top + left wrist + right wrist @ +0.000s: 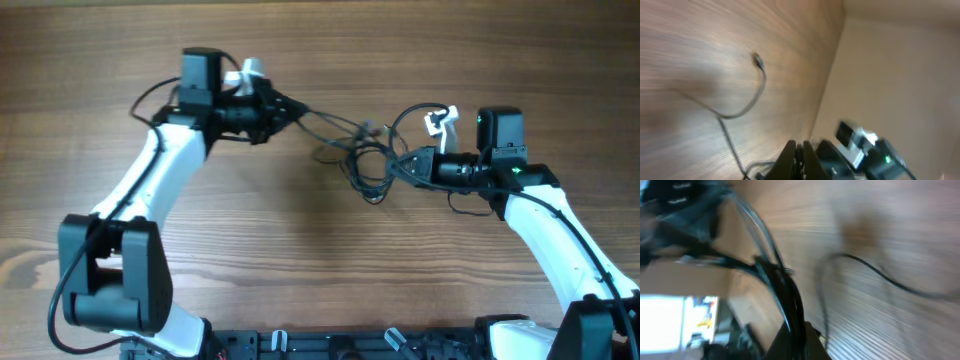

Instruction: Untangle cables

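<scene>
The cables (365, 160) form a loose black tangle held up above the wooden table, between my two grippers. A thin strand runs taut from the knot to my left gripper (293, 108), which is shut on it at the upper left. In the left wrist view that gripper (796, 159) shows closed jaws, and a slack cable (747, 107) ending in a small plug (757, 60) lies on the wood beyond. My right gripper (398, 166) is at the tangle's right side. The right wrist view shows it (801, 340) shut on a bundle of black cords (782, 287).
One more cord (880, 275) curves loosely over the wood to the right of the held bundle. The right arm (865, 147) appears close to the left fingers. The table's far edge (827, 90) lies just beyond. Mounting hardware (330, 345) lines the front edge.
</scene>
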